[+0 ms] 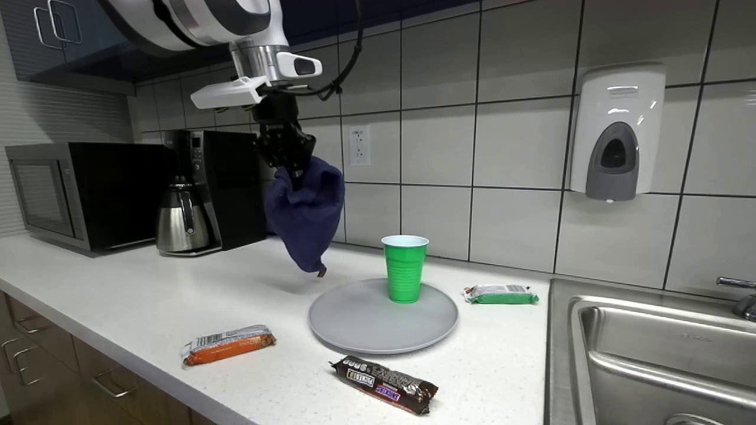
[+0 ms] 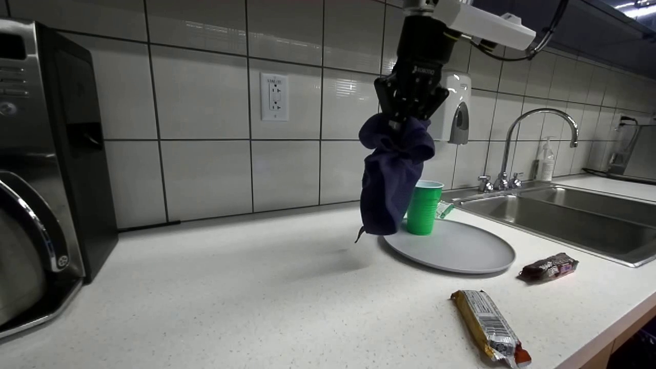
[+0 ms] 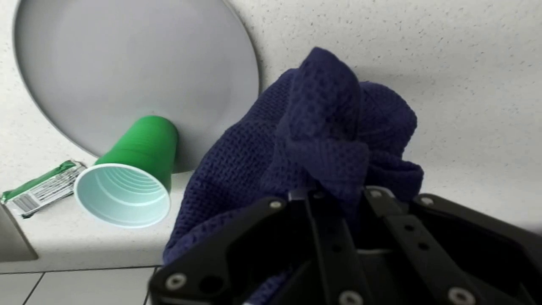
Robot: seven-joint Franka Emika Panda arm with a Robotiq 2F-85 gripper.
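Wrist view: at the frame's lower centre the fingers grip a bunched navy cloth. In both exterior views it hangs below them, long axis near upright, over the tabletop; the grey plate lies to its lower right.

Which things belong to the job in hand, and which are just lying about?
In the job: hand; dark blue cloth, hanging from it.

Apparently just lying about: green cup, upright on gray plate; orange-wrapped bar; brown-wrapped bar; green-wrapped bar.
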